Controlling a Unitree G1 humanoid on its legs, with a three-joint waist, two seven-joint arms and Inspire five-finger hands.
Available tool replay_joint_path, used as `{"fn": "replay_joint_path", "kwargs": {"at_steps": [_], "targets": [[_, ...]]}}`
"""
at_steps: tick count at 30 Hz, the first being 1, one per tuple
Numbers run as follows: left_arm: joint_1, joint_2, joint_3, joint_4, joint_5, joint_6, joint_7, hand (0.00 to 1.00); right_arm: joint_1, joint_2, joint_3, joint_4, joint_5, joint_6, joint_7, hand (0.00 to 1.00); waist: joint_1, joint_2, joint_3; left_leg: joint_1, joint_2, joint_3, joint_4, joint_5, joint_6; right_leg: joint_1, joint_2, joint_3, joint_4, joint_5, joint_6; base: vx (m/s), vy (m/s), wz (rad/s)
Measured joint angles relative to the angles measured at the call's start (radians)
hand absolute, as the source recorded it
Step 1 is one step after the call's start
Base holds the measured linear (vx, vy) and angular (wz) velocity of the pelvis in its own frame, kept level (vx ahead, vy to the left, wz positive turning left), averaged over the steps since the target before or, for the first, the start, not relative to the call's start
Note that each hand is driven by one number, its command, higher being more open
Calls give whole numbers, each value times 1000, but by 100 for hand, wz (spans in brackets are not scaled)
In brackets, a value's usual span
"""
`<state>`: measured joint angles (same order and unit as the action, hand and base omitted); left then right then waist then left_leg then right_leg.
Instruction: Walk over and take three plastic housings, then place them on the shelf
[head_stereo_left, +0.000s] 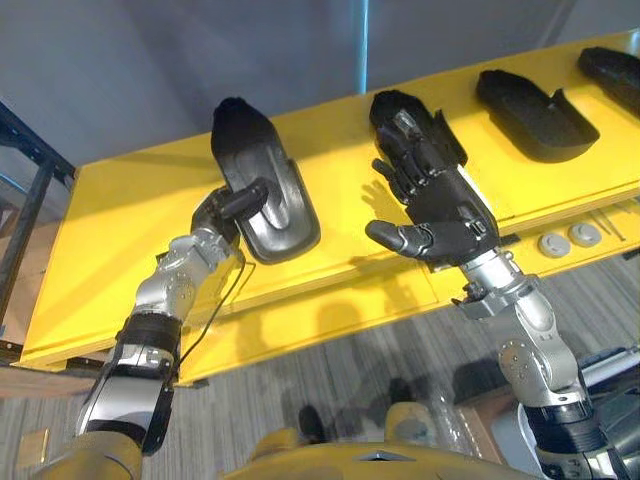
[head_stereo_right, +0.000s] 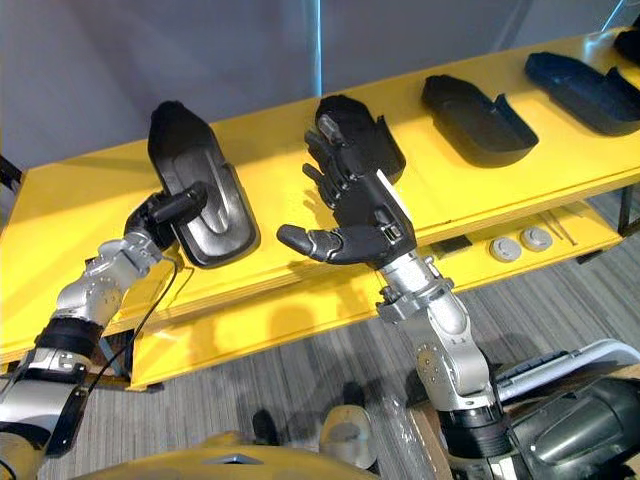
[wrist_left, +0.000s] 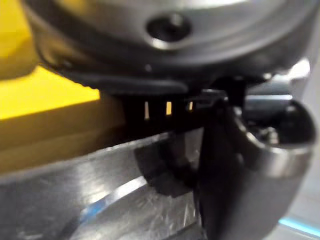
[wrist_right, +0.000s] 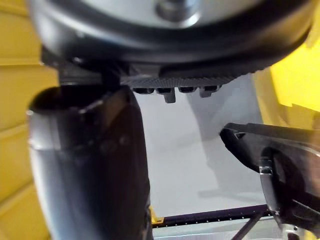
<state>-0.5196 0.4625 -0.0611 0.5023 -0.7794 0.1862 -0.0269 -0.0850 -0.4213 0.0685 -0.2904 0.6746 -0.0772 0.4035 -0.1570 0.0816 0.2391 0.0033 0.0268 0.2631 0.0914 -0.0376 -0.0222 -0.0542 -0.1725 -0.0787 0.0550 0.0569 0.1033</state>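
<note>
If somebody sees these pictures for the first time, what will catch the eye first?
The bright yellow shelf with a row of black housings along it. The left hand grips the leftmost housing by its rim, and the right hand is spread open at the next housing.

I get bright, even light from overhead on the yellow shelf (head_stereo_left: 110, 240). Grey shadows fall on its front panel (soft-edged, nothing harsh), and darker ones pool on the floor (head_stereo_left: 330, 390). The housing (head_stereo_left: 285, 215) in the left hand (head_stereo_left: 213, 212) throws pale glare, strongest in the left wrist view. A bright streak runs down the wall (head_stereo_left: 366, 40).
</note>
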Motion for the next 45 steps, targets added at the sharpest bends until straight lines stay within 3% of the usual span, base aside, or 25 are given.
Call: {"fn": "replay_joint_path", "kwargs": {"at_steps": [4,5,13,20,25,32,41,45], "targets": [[-49,-1,-1,3,1,-33,44,0,-26,-5,24,-1,0,2,-6,100,1,3,55,-23,5,2,24,0,0,-22,1,4,17,7,-2,-101,-6,-2],[-63,-3,0,10,1,-43,57,100,-28,-5,31,-1,0,2,-15,100,1,1,60,-37,7,5,31,-1,-2,-36,1,6,23,7,-1,-111,-6,-7],[-152,0,-2,39,54,-124,173,100,-51,-5,55,-33,0,2,-37,100,-10,-16,134,-95,21,19,65,2,-12,-88,7,37,30,12,-5,-100,5,-5],[-199,8,-6,62,209,-126,274,100,-42,6,80,-62,1,2,-37,100,-18,-41,149,-100,29,46,66,8,-10,-99,19,55,25,18,5,-47,-4,-9],[-253,47,-6,111,330,-94,335,100,-3,21,80,-102,2,0,-22,100,-44,-42,150,-98,29,53,66,13,4,-88,19,58,8,35,29,-3,1,-1],[-270,95,1,127,398,-31,393,100,44,35,80,-101,-3,-2,-21,100,-45,-42,150,-80,41,57,83,-3,-1,-63,29,59,-9,66,10,51,-7,-4],[-305,108,48,144,480,-28,446,100,79,50,78,-90,-89,-155,-85,100,-40,-41,144,-43,42,50,87,-26,-2,-4,37,48,-41,62,2,24,15,1],[-303,127,56,-20,475,-74,444,100,80,81,69,-57,-122,-193,-160,100,-15,-40,98,-27,33,39,59,-19,-1,11,35,30,-56,59,-1,15,12,9]]}}
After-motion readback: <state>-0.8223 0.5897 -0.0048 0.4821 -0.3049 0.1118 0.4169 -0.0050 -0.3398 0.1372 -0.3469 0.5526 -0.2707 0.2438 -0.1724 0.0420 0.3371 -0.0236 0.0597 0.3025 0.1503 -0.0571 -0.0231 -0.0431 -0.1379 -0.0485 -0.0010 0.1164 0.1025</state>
